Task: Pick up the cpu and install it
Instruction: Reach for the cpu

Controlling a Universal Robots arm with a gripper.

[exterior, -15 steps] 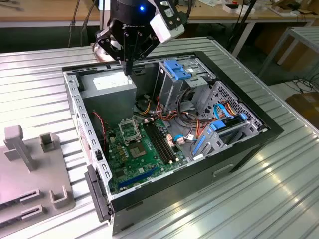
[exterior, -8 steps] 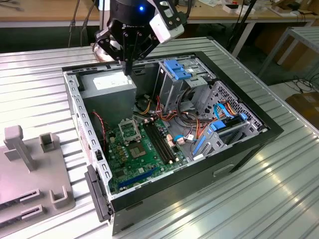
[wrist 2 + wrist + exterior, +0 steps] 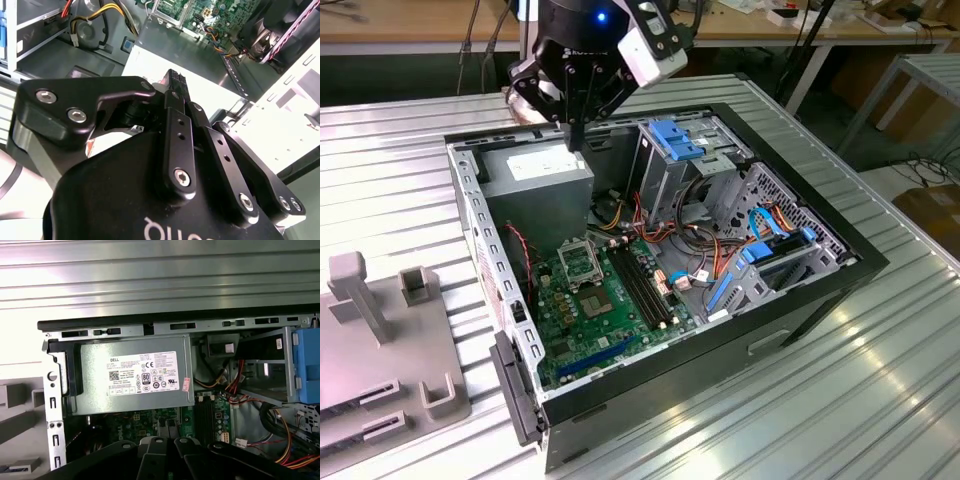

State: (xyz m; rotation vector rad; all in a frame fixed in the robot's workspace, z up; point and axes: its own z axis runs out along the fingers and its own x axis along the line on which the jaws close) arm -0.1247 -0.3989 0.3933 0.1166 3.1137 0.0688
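In the exterior view the cpu (image 3: 598, 303) socket looks like a small dull grey square lying flat on the green motherboard (image 3: 570, 335), just in front of its open silver frame, and I can't make out a loose cpu. My gripper (image 3: 577, 140) hangs above the grey power supply (image 3: 540, 178) at the case's back corner, well above and behind the socket. Its fingers are shut to a narrow point, and I see nothing between them. In the second wrist view the gripper (image 3: 173, 79) points down at the power supply (image 3: 190, 52).
The open black computer case (image 3: 820, 290) lies on a ribbed metal table (image 3: 860, 400). Inside are long black memory slots (image 3: 645, 285), blue drive brackets (image 3: 675, 140) and bundles of coloured cables (image 3: 705, 245). A grey fixture (image 3: 370, 350) stands at the exterior view's left.
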